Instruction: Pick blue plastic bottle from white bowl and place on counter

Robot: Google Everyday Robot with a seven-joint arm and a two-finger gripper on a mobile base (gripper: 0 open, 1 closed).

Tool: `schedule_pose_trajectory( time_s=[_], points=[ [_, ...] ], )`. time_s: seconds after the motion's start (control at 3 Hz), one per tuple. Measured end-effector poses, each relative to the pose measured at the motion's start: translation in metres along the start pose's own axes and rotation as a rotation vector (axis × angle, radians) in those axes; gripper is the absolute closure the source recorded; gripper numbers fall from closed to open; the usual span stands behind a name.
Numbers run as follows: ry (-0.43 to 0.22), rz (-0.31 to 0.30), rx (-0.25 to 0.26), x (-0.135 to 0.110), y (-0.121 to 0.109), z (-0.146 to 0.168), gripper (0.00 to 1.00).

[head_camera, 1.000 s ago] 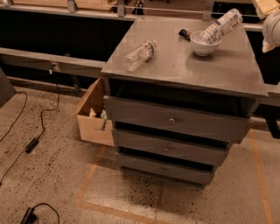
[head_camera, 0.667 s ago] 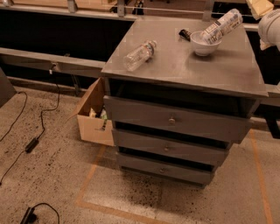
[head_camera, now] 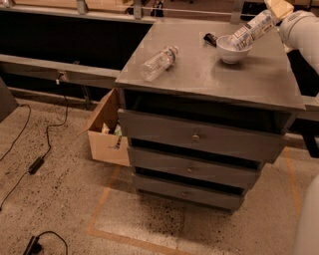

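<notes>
Pick not done: blue plastic bottle (head_camera: 253, 29) leans in white bowl (head_camera: 232, 53) by far right corner of counter (head_camera: 209, 74), my end effector (head_camera: 279, 7) at its raised end, fully open.

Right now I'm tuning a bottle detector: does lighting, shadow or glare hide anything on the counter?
Camera view: warm, dim light, even on the counter, no hard glare; the blue plastic bottle in the white bowl stands out bright; the clear bottle shows pale, with a faint shadow; the gripper, top right by the blue bottle's upper end, is cut by the frame edge.
</notes>
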State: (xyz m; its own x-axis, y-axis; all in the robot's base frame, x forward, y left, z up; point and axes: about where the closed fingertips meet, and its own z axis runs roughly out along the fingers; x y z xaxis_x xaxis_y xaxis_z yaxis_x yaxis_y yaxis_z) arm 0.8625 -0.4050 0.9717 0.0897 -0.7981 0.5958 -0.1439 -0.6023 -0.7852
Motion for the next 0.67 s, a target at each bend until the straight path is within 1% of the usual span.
schedule_pose_trajectory(
  time_s=[0.67],
  points=[
    [-0.038, -0.023, 0.018, -0.017, -0.005, 0.029, 0.0]
  ],
)
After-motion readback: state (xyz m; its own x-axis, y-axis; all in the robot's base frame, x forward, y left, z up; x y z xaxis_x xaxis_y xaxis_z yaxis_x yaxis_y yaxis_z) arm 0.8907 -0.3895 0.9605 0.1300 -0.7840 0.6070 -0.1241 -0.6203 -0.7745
